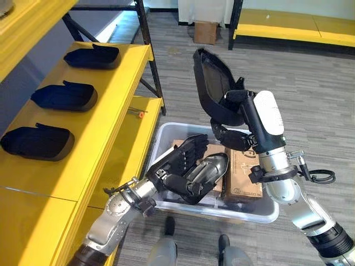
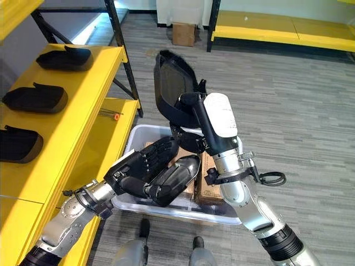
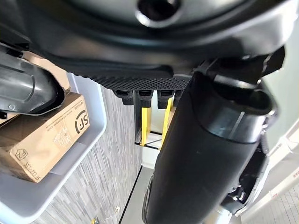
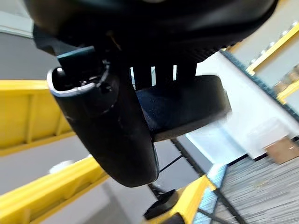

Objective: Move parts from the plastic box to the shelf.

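Note:
My right hand (image 1: 239, 121) is shut on a black shell-shaped part (image 1: 212, 77) and holds it up in the air above the clear plastic box (image 1: 222, 208). In the right wrist view the thumb (image 4: 110, 130) and fingers (image 4: 154, 74) clamp that part (image 4: 187, 102). My left hand (image 1: 183, 160) hovers open over the box with straight fingers. Beside it a glossy grey-black part (image 1: 211, 168) lies on the cardboard (image 1: 244, 176) inside the box; it also appears in the left wrist view (image 3: 23, 88). Three black parts (image 1: 91, 56) (image 1: 64, 97) (image 1: 36, 142) rest on the yellow shelf (image 1: 102, 122).
The box stands on a cardboard box against the shelf's lower yellow level (image 1: 133, 144), where a small orange-tipped tool (image 1: 138, 113) lies. A black shelf post (image 1: 148, 55) rises behind it. A cardboard box (image 1: 205, 31) and another yellow rack (image 1: 294, 25) stand far back.

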{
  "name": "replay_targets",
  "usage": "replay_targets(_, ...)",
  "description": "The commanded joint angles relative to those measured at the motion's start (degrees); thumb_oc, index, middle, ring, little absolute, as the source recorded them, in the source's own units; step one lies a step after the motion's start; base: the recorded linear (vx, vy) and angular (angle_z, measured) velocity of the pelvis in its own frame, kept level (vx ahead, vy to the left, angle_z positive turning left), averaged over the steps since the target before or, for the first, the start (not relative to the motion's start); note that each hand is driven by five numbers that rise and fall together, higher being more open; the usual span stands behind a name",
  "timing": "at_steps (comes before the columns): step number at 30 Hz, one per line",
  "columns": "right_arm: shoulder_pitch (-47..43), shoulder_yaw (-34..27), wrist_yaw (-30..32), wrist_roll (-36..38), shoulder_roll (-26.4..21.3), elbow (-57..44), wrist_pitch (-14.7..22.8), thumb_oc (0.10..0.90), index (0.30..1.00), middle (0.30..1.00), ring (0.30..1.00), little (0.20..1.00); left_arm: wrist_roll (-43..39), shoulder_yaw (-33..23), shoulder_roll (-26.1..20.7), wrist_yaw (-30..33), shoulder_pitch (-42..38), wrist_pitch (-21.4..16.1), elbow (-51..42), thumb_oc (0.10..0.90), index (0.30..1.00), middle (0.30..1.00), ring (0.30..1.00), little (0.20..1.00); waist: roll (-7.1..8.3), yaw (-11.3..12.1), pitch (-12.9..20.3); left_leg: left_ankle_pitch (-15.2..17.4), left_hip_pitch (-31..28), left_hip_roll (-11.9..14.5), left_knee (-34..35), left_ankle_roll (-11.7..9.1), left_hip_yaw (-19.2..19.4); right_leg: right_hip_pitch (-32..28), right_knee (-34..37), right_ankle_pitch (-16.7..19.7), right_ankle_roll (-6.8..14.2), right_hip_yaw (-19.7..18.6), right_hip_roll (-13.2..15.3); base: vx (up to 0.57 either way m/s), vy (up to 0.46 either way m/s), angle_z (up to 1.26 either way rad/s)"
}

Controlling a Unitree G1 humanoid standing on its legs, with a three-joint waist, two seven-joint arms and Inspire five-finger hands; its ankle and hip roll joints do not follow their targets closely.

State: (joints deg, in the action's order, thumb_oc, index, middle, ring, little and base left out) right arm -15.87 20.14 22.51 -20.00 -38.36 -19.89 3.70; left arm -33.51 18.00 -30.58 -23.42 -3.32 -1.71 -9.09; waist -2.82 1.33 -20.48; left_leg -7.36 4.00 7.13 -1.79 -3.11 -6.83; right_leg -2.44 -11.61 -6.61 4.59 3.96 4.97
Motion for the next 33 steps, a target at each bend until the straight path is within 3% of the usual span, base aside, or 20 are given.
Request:
replay_targets(1, -9.17, -0.41, 4.52, 2.17, -0.14, -5.31, 7.98, 0.400, 0.300, 0.300, 0.300, 0.300, -2.00, 0.73, 0.24, -0.47, -0.79, -7.80, -5.83, 0.900, 1.000, 1.000, 1.000, 1.000, 0.73, -0.04, 5.09, 5.09, 0.16, 3.43, 0.01, -0.48, 0.43, 3.94, -7.67, -8.12, -6.63, -1.45, -3.93, -0.06, -0.096, 0.04)
replay_targets(5, -8.00, -1.03, 5.08, 2.64, -0.11, -5.63, 9.06, 0.400, 0.300, 0.300, 0.300, 0.300, -2.44, 1.57, -0.33, -1.09, -0.85, -11.10, -5.74, 0.900, 1.000, 1.000, 1.000, 1.000, 0.05, -2.23, 4.88, 2.76, 0.97, 7.05, 0.40, -1.49, 7.52, 4.34, -9.72, -9.24, -7.40, 0.54, -4.22, -0.07, -0.056, 0.27)
replay_targets(7, -6.53, -2.56, 5.20, 3.09, -0.58, -5.44, 10.56, 0.400, 0.300, 0.300, 0.300, 0.300, -2.00, 1.76, -0.65, -1.87, -1.31, -12.52, -5.85, 0.900, 1.000, 1.000, 1.000, 1.000, 0.03, -3.23, 5.33, 4.33, 1.30, 6.86, -1.64, -0.94, 11.05, 4.54, -9.71, -9.11, -7.59, 1.94, -3.79, -0.12, -0.011, 0.79)
replay_targets(8, -5.28, -4.41, 4.45, 3.76, -1.19, -5.69, 11.84, 0.400, 0.300, 0.300, 0.300, 0.300, -1.81, 1.87, -0.89, -2.10, -1.69, -13.13, -6.73, 0.900, 1.000, 1.000, 1.000, 1.000, 0.25, -3.96, 5.88, 6.94, 1.41, 5.79, -4.44, -0.04, 13.54, 4.95, -9.20, -8.60, -7.49, 3.35, -2.80, -0.14, 0.027, 0.75)
replay_targets(12, -4.28, -7.11, 4.30, 4.18, -2.13, -6.48, 12.45, 0.400, 0.300, 0.300, 0.300, 0.300, -0.30, 1.39, -1.14, -1.46, -1.42, -13.61, -10.04, 0.900, 1.000, 1.000, 1.000, 1.000, 0.57, -5.00, 6.21, 9.97, 0.95, 4.72, -12.68, 0.23, 16.83, 4.76, -7.87, -7.14, -7.16, 4.98, 0.04, -0.13, 0.099, 0.56)
replay_targets(18, -4.85, -8.49, 2.27, 5.92, -4.27, -5.75, 12.79, 0.400, 0.300, 0.300, 0.300, 0.300, -0.70, 0.69, -1.55, -3.15, -0.19, -15.85, -11.59, 0.900, 1.000, 1.000, 1.000, 1.000, 0.38, -5.90, 7.01, 7.38, -2.55, 7.64, -16.46, -1.28, 20.29, 4.47, -7.07, -6.30, -7.15, 8.06, 3.04, -0.13, 0.232, 0.82)
replay_targets(22, -4.06, -9.05, 3.00, 4.69, -4.57, -5.14, 13.47, 0.400, 0.300, 0.300, 0.300, 0.300, -0.37, 0.24, -1.46, -3.05, 0.07, -17.99, -11.42, 0.900, 1.000, 1.000, 1.000, 1.000, -0.79, -6.08, 7.44, 8.19, -6.25, 8.00, -9.90, -1.16, 23.49, 5.30, -7.87, -5.66, -5.50, 10.13, 5.37, -0.10, 0.280, 1.13)
replay_targets(25, -3.62, -9.21, 4.02, 4.50, -2.97, -4.74, 10.30, 0.400, 0.300, 0.300, 0.300, 0.300, 7.47, -0.35, -2.19, -0.08, -0.22, -18.97, -11.37, 0.900, 1.000, 1.000, 1.000, 1.000, -0.92, -5.35, 7.91, 8.61, -7.36, 7.02, -7.22, -1.06, 23.87, 3.14, -5.42, -4.20, -4.08, 11.12, 6.25, -0.01, 0.251, 0.64)
replay_targets(27, -0.79, -10.85, 6.27, 4.91, -1.99, -4.65, 8.97, 0.400, 0.300, 0.300, 0.300, 0.300, 8.31, -3.52, -3.56, 2.05, 2.73, -19.68, -13.06, 0.900, 1.000, 1.000, 1.000, 1.000, -0.65, -4.13, 8.81, 11.33, -8.37, 4.84, -4.80, -0.56, 23.35, 1.37, -1.67, -1.63, -1.92, 11.96, 7.21, 0.01, 0.309, 0.57)
replay_targets(33, 4.18, -12.32, 5.60, 2.38, 0.25, -6.46, 11.07, 0.400, 0.300, 0.300, 0.300, 0.300, 12.57, -11.84, -5.52, 5.21, 8.68, -24.77, -16.03, 0.900, 1.000, 1.000, 1.000, 1.000, -0.12, -1.90, 9.18, 12.89, -8.89, 2.38, -2.53, 0.69, 23.76, -0.08, 3.72, 1.82, 0.80, 14.16, 8.56, -0.04, 0.160, 0.15)
